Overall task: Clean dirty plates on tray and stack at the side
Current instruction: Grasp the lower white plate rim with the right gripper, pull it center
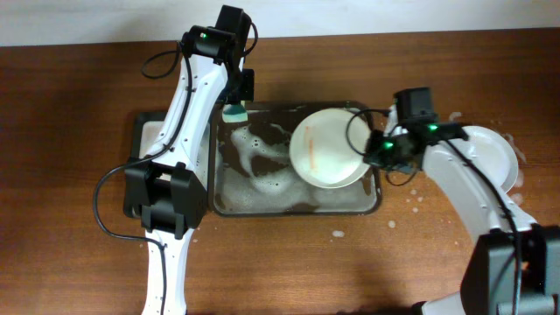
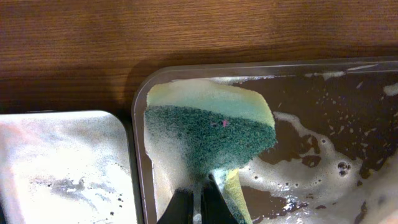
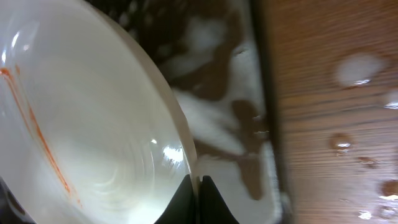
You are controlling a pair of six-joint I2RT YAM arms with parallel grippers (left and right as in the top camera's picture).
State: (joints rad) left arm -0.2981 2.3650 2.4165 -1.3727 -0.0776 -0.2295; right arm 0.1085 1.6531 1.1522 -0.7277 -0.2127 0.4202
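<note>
A white plate point(image 1: 325, 147) with an orange streak is held tilted over the right part of the foamy dark tray point(image 1: 262, 203). My right gripper point(image 1: 374, 150) is shut on the plate's right rim; the right wrist view shows its fingers point(image 3: 197, 186) pinching the rim of the plate point(image 3: 87, 124). My left gripper point(image 1: 238, 94) is shut on a green and yellow sponge point(image 1: 234, 112) at the tray's far left corner. In the left wrist view the sponge point(image 2: 208, 127) hangs from the fingers point(image 2: 198, 202) above the soapy tray point(image 2: 140, 106).
A clean white plate point(image 1: 494, 156) lies on the table right of the tray, partly under my right arm. A pale metal tray point(image 1: 153, 131) sits left of the dark tray; it also shows in the left wrist view point(image 2: 62, 162). Water drops point(image 1: 411, 206) dot the wood.
</note>
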